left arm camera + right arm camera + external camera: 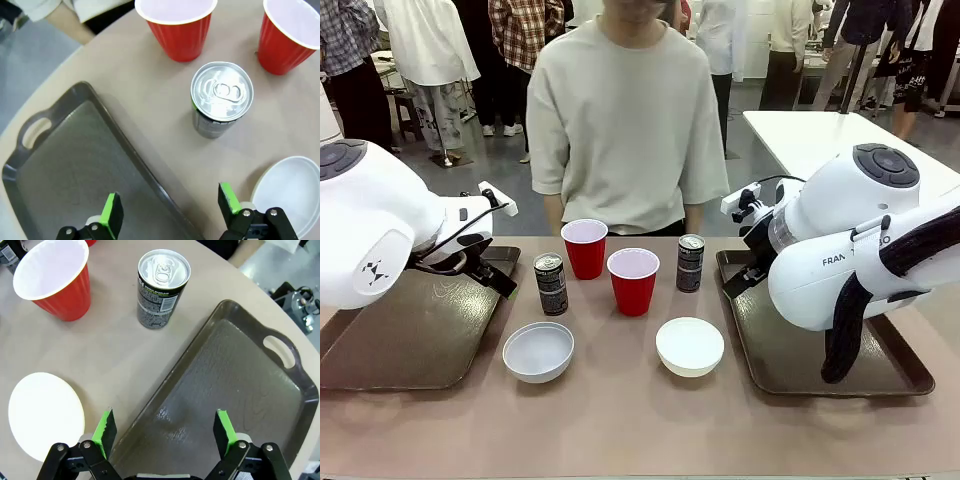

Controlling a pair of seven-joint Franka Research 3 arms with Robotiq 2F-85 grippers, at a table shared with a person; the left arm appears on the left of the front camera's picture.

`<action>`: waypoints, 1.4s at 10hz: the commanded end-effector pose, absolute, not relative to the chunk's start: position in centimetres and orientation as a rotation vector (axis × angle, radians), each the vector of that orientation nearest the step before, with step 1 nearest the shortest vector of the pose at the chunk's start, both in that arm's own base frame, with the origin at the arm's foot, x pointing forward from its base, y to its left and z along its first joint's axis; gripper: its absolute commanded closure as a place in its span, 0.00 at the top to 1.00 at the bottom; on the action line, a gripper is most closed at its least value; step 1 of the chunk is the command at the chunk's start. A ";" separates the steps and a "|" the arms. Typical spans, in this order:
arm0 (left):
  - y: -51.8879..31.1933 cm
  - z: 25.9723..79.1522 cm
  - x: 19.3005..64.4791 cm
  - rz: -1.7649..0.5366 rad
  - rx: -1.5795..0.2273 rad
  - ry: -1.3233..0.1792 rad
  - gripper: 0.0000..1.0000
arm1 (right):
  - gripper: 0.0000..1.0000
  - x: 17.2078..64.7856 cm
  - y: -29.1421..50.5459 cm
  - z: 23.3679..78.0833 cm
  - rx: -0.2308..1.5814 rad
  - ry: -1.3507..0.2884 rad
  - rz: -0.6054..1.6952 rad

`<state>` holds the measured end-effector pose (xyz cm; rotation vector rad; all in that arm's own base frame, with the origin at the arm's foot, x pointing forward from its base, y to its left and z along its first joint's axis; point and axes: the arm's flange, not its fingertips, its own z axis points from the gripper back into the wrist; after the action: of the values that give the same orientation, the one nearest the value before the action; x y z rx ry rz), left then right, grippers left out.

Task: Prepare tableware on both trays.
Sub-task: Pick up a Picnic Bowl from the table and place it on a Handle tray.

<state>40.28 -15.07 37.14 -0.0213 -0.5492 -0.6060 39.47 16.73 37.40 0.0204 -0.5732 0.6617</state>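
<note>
Left pincer (pixel 169 197) and right pincer (pixel 164 419) both gape wide, empty, each straddling the rim of one of two trays (pixel 410 345) (pixel 790 362). Just ahead: two cups (pixel 585 250) (pixel 633 283), two cans (pixel 551 285) (pixel 690 264), two bowls (pixel 538 352) (pixel 690 347).

Bright, even indoor light from overhead. Shadows on the table (pixel 620 410) are soft and faint. The right tray (pixel 240 375) has a small glare patch on its glossy floor. The can lid (pixel 222 91) reflects brightly, with detail kept. Wrist views are sharp mid-frame, and straight rims bow toward the edges. The front view's far background is slightly soft.
</note>
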 end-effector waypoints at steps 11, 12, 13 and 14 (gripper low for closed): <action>-15.1 37.2 40.3 -0.606 -0.021 -0.550 1.00 | 1.00 39.5 16.7 37.4 0.020 -0.573 0.662; -15.1 37.2 40.3 -0.606 -0.021 -0.550 1.00 | 1.00 39.5 16.7 37.4 0.020 -0.573 0.662; -15.1 37.2 40.3 -0.606 -0.021 -0.550 1.00 | 1.00 39.5 16.7 37.4 0.020 -0.573 0.663; -15.1 37.1 40.3 -0.607 -0.021 -0.549 1.00 | 1.00 37.1 16.9 38.3 -0.041 -0.581 0.743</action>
<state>40.25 -15.13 37.14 -0.0214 -0.5492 -0.6074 39.30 17.01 37.71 0.0059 -0.5775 0.6909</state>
